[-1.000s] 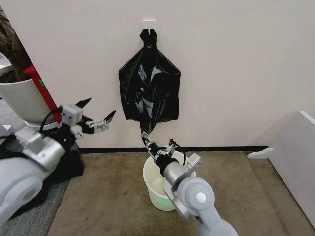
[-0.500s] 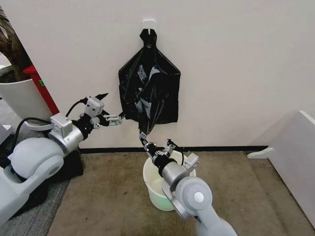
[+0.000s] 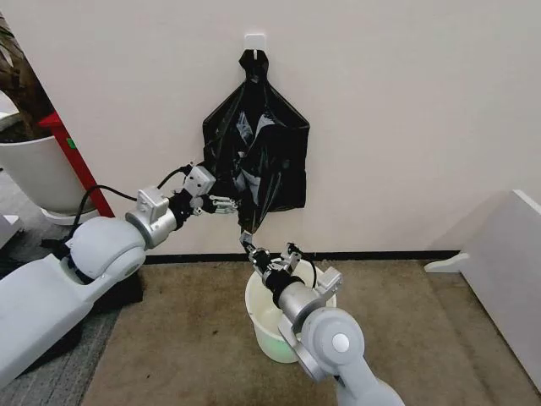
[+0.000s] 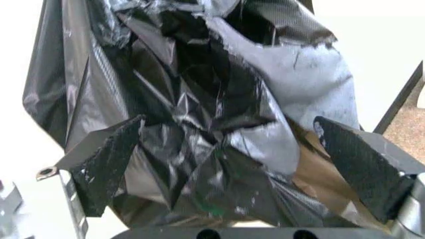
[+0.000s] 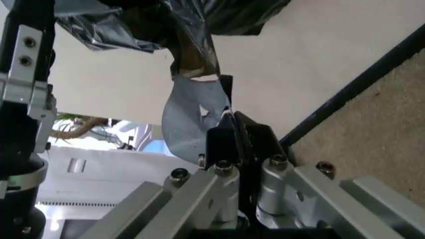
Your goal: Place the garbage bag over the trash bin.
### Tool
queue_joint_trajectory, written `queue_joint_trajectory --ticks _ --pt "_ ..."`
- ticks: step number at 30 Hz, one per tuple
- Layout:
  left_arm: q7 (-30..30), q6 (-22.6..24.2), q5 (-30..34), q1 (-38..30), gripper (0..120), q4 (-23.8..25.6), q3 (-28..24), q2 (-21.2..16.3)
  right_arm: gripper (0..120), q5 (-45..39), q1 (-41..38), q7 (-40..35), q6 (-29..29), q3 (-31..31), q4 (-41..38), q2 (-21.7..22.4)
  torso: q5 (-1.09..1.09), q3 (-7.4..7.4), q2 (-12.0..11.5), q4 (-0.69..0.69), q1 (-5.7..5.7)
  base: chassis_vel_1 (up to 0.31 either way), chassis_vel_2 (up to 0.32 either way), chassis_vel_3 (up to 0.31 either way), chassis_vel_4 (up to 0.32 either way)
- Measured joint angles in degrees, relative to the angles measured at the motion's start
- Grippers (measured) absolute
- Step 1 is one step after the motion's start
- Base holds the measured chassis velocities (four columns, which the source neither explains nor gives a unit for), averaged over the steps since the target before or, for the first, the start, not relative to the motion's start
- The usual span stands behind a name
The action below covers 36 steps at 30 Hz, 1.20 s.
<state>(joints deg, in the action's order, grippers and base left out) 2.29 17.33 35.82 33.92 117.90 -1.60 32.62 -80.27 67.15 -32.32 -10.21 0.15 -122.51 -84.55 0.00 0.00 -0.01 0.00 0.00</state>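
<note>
Bag (image 3: 256,156) is hanging on the wall at 12 o'clock above the bin (image 3: 269,326); your right gripper (image 3: 250,244) is pinching its tail, left gripper (image 3: 221,204) gaping at its side.

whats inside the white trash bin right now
Not the garbage bag; it hangs on the wall above, its lowest corner held by the right pincer. The right arm covers most of the trash bin, so its bottom stays hidden.

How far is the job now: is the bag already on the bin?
Not yet. Done: the right gripper is shut on the bag's lowest tip. In hand: the left gripper is open at the bag's left side, fingers either side of the plastic. Left: the bag hangs from the wall hook; the bin is uncovered.
</note>
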Motion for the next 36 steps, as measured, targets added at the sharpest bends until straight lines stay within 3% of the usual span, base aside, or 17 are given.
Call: queue_joint_trajectory --ticks 12,20,31,33,36 --pt "0.1 1.0 -3.0 -9.4 98 -5.9 -4.8 4.3 0 -0.3 -0.1 0.1 -0.1 2.2 0.4 0.0 0.00 0.00 0.0 0.00 0.00 0.000 0.000 0.000 0.000" --pt "-0.6 2.0 -3.6 -12.6 69 -8.1 -6.5 7.0 0 -0.7 0.2 0.3 -0.1 3.7 0.1 0.3 0.00 0.00 0.0 0.00 0.00 0.000 0.000 0.000 0.000" --pt "-1.6 3.8 -4.0 -11.0 27 -4.0 -6.0 4.7 0 -1.0 0.6 0.8 -0.1 5.0 -0.6 0.6 0.00 0.00 0.0 0.00 0.00 0.000 0.000 0.000 0.000" --pt "-1.9 4.5 -3.8 -10.9 25 -3.1 -5.9 4.4 0 -1.0 0.6 0.9 -0.1 5.1 -0.7 0.6 0.00 0.00 0.0 0.00 0.00 0.000 0.000 0.000 0.000" --pt "-2.2 5.7 -3.4 -10.6 35 -2.0 -5.7 4.0 0 -0.9 0.7 1.1 -0.1 5.3 -0.8 0.6 0.00 -0.01 0.0 0.01 0.00 0.000 0.000 0.000 0.000"
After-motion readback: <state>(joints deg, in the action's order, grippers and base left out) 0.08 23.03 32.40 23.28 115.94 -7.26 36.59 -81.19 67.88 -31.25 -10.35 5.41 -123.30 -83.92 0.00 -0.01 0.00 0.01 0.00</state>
